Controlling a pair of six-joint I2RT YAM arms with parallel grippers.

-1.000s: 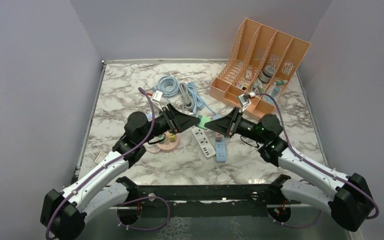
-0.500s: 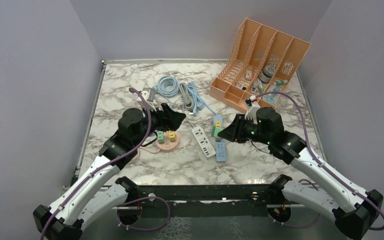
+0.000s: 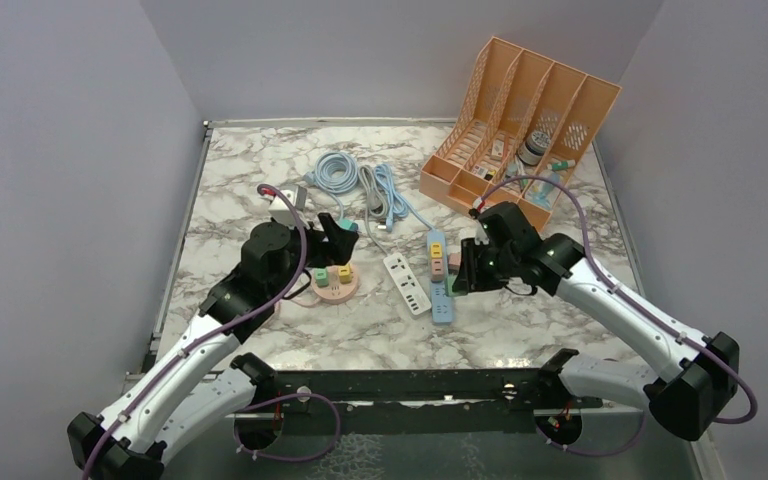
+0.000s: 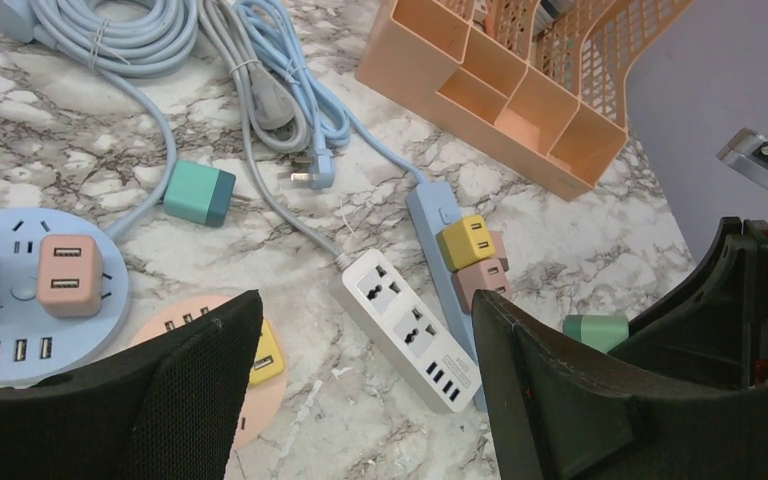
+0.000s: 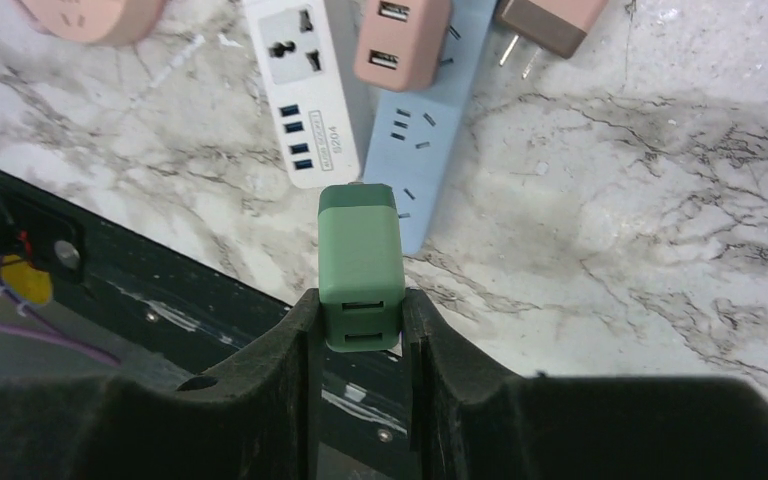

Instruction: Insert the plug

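Plug [image 5: 360,250] clamped in right gripper [image 5: 360,300], long axis 6-to-12, dark end at 12 toward strip [image 5: 440,130]; left gripper [image 4: 360,310] spread apart

The table [image 3: 250,170] looks like polished marble, white veined grey, faintly shiny. The green plug [image 5: 360,265] is smooth matt plastic. At the upper right, the orange rack [image 3: 545,100] is perforated plastic. The left gripper [image 4: 365,300] has matt black fingers [image 4: 195,400], one of them rough-grained.

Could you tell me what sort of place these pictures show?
Probably a lab robot test cell: a marble-patterned table boxed in by plain lilac walls, a left arm and a right arm mounted at its near edge, and staged props such as a blue power strip and an orange organizer.
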